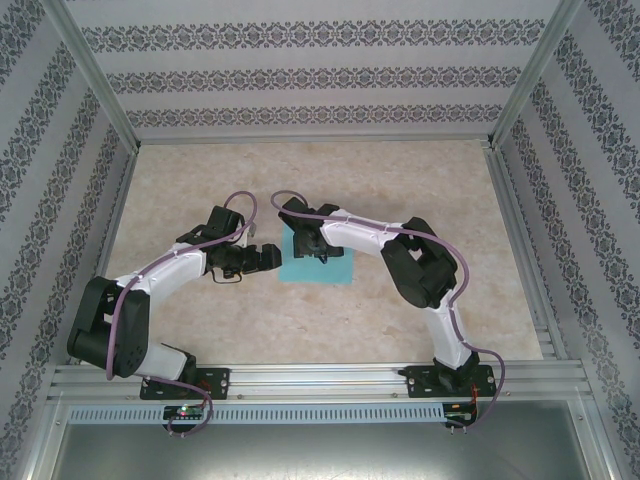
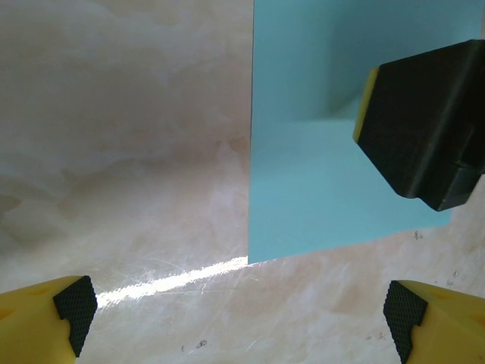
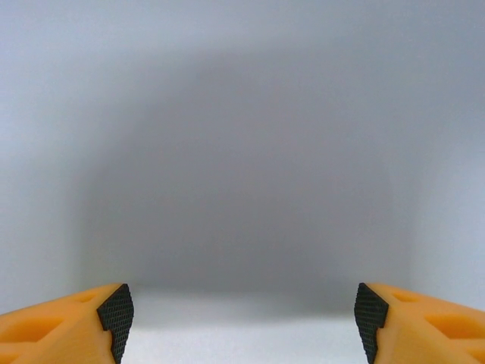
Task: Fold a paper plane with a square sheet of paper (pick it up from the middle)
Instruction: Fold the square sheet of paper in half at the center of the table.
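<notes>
Left gripper has its jaws spread wide and empty, with the square sheet of paper lying turquoise side up on the table just ahead of its fingertips, and the right gripper poised over the sheet's middle, jaws likewise apart, nothing between them.

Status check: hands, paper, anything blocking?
Left hand open, beside the turquoise paper sheet. Right hand open, low over it. Sheet on the table, not held. No obstruction seen.
</notes>
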